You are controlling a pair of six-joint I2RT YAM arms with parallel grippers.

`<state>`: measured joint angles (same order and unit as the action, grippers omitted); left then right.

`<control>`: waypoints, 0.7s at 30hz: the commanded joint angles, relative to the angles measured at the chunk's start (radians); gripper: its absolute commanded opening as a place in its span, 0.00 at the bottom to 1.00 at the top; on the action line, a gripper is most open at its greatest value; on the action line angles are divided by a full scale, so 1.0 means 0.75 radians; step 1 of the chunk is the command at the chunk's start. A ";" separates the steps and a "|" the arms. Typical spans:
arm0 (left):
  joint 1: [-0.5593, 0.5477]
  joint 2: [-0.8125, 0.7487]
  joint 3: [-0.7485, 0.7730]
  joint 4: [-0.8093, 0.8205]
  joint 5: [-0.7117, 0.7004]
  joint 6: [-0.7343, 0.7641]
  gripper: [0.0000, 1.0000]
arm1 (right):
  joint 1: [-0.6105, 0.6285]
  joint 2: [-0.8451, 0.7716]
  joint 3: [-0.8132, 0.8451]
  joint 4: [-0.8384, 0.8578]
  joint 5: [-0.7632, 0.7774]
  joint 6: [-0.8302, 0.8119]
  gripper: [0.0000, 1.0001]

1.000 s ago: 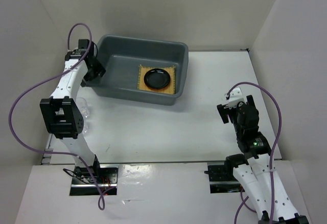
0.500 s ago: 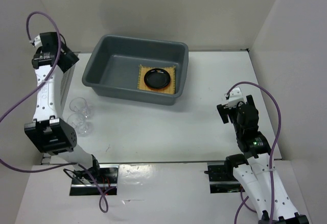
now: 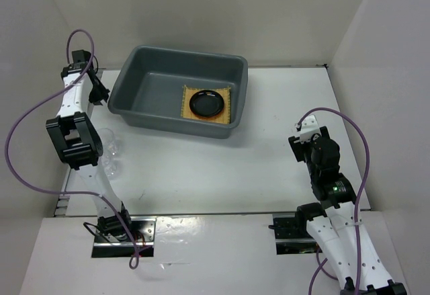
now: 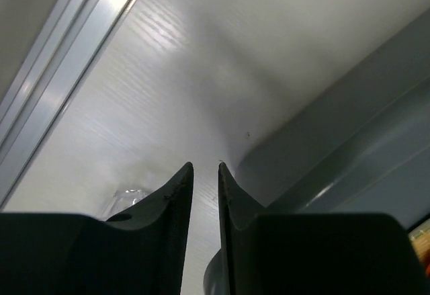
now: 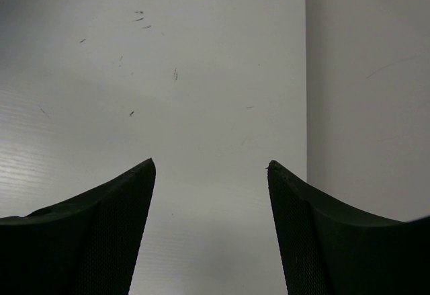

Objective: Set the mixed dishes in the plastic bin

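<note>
Bin (image 3: 151, 88): grey plastic, rectangular, rounded corners, rolled rim, open side up. Far centre of table (image 3: 282, 100); long axis left-right, right end skewed slightly nearer.
Mat (image 3: 228, 105): tan woven square, flat on bin floor, right half, edges roughly parallel to walls.
Black plate (image 3: 206, 103): round, centred on mat.
Two clear glasses (image 3: 115, 146): on table outside bin, near-left, partly behind left arm.
Left gripper (image 4: 205, 166): beside bin's left end, fingers almost together, narrow gap, empty.
Right gripper (image 5: 210, 164): well apart at right, fingers spread, empty.
</note>
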<state>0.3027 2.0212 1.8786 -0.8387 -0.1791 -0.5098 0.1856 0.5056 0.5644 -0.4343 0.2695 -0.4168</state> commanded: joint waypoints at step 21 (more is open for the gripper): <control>-0.328 -0.057 -0.239 0.116 0.219 -0.003 0.37 | 0.012 -0.009 0.000 0.062 0.005 0.008 0.74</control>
<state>0.0891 2.0388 1.7050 -0.7486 -0.0032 -0.4774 0.1856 0.5053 0.5644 -0.4335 0.2722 -0.4171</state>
